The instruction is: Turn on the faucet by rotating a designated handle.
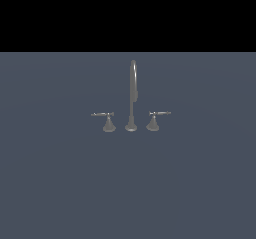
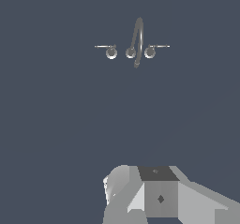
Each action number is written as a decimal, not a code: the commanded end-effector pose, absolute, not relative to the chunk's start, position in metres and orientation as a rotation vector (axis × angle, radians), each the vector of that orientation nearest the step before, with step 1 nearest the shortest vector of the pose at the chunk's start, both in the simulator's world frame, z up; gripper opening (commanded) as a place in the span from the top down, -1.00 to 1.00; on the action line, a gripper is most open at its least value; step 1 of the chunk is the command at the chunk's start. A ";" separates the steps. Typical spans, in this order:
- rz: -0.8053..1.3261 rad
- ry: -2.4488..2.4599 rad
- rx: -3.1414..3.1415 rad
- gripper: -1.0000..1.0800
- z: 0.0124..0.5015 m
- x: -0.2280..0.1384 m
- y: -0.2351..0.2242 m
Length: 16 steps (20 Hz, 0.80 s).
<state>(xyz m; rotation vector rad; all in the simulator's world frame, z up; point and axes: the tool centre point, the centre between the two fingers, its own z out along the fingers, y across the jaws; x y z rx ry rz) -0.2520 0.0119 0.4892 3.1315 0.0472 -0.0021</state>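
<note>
The faucet (image 1: 132,95) is a small dull grey set standing on a flat blue-grey surface, with a tall thin gooseneck spout on a round base. The handle (image 1: 108,122) is a grey cone at the exterior view's left of the spout, and its thin lever points left. Its twin handle (image 1: 153,121) stands on the other side with its lever pointing right. In the wrist view the faucet (image 2: 136,40) is seen from above and far off, with the handle (image 2: 110,52) beside it. Only the grey body of my gripper (image 2: 159,195) shows; its fingers are hidden. It is far from the faucet and touches nothing.
The blue-grey surface (image 1: 60,183) spreads all around the faucet. A black band fills the top of the exterior view. My arm does not show in the exterior view.
</note>
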 end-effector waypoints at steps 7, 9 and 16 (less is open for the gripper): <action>0.001 0.076 3.107 1.00 0.490 -0.250 0.020; 0.004 0.094 3.092 1.00 0.491 -0.250 0.024; 0.005 0.108 3.082 1.00 0.492 -0.251 0.026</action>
